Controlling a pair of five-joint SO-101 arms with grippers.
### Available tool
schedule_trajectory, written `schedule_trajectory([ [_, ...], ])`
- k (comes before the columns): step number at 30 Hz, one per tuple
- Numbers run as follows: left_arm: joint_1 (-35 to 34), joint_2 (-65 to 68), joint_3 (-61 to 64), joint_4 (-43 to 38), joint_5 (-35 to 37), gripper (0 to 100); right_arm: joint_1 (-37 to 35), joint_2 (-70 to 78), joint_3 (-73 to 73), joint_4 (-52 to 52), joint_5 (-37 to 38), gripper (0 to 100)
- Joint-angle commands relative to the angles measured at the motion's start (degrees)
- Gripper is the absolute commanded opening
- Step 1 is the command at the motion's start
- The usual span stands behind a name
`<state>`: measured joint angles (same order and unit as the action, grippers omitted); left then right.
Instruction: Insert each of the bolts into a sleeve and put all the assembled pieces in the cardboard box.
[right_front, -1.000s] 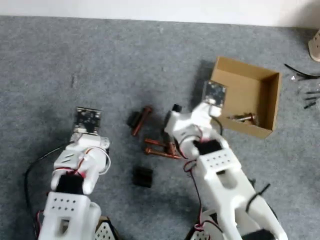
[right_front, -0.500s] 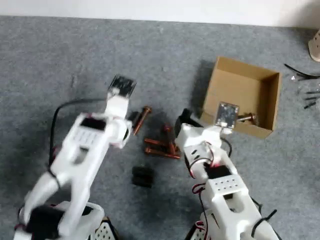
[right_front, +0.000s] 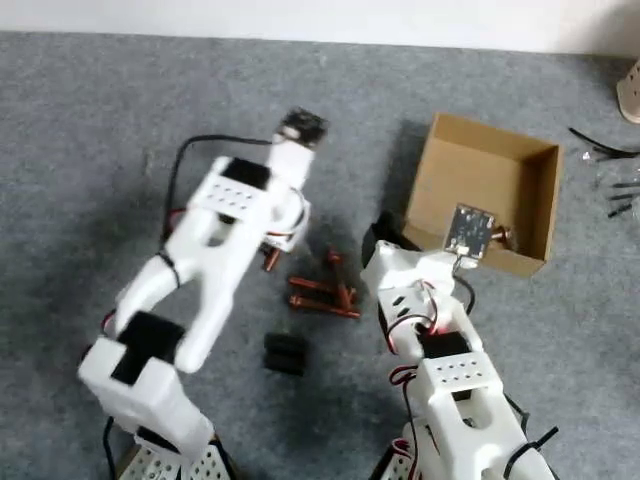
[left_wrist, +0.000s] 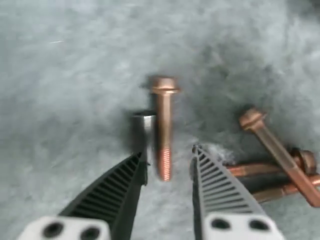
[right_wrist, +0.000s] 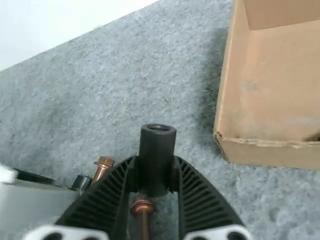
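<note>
1. Lying on the grey felt-like surface (left_wrist: 60, 75), a copper-coloured metal bolt with a flanged hex head (left_wrist: 163, 125) points its threaded end toward the left gripper (left_wrist: 168, 157). A short dark sleeve piece (left_wrist: 144, 125) rests against one side of its shank.
2. More copper bolts (left_wrist: 280, 165) lie crossed in a small heap close by. In the high view, a black block-like sleeve (right_front: 285, 352) sits apart from that heap.
3. The left gripper is partly open and grasps nothing. The single bolt's threaded tip lies in the gap between its ribbed black fingers (left_wrist: 125, 185), with space on both sides.
4. The right gripper (right_wrist: 155, 162) is clamped on an upright black cylindrical sleeve (right_wrist: 157, 150), whose hollow top stands above the fingers.
5. That held sleeve hangs over the grey surface just beside the outer wall of the open brown cardboard box (right_wrist: 270, 100), between the box and the heap of bolts.
</note>
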<state>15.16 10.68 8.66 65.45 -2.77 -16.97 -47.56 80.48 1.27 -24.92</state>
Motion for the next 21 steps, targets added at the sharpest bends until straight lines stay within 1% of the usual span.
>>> schedule_trajectory([
  [1,0.5,1.1,-3.6,0.4,-0.4,15,0.7,-1.9,-0.4,-1.7,0.8,0.3],
  [6,0.8,3.5,-3.7,-3.3,-0.5,15,0.7,-1.6,-0.4,-1.7,0.8,0.3],
  [14,0.8,10.6,-8.5,-3.8,-0.4,15,0.7,-1.6,-0.4,-1.7,0.8,0.3],
  [21,0.3,19.2,-15.8,-3.4,-0.1,14,0.7,-1.5,-0.4,-1.7,0.8,0.3],
])
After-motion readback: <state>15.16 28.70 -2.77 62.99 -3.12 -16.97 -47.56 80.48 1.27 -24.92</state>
